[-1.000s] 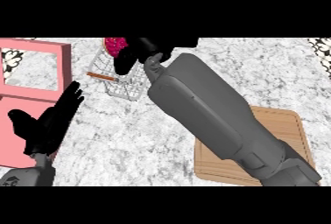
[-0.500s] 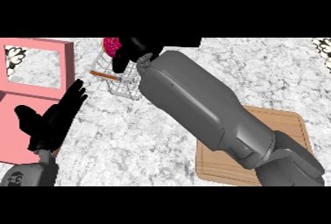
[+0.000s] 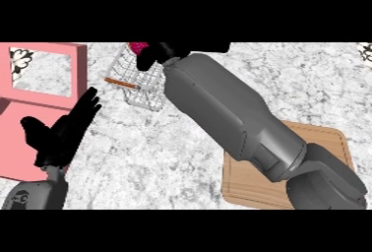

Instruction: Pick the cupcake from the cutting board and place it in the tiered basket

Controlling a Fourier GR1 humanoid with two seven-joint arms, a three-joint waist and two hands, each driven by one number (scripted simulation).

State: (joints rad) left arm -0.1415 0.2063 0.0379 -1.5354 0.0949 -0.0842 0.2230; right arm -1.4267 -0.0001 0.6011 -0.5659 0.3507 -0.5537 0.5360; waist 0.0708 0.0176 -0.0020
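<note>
Fingers [image 3: 147, 58] of the right hand [image 3: 169, 50] curl downward at the top of the head view, wrapped round a dark pink cupcake [image 3: 136, 48], of which only a small part shows beside them at the upper edge. That hand hangs over the far side of the tiered basket [image 3: 143, 83], a white wire frame whose mesh shows below and to the left of it; whether the cupcake touches the wire cannot be told, since the hand hides most of it. A brown stick-like bar [image 3: 120, 83] lies across the basket's left side. From the hand, the grey right forearm [image 3: 231, 120] runs diagonally down toward the lower right corner, passing from far left to near right over the wooden cutting board [image 3: 328, 147], which lies on the mottled grey-white worktop [image 3: 160, 157] with nothing visible on its bare surface. Well apart, at the view's left, the left hand [image 3: 64, 135] rests open with straight, slightly spread fingers pointing up toward the basket, holding nothing. Beneath and beside it sits a pink frame-like object [image 3: 42, 49] with a square opening, through which the marbled surface shows, and a patterned black-and-white patch [image 3: 22, 58] at its left edge.
</note>
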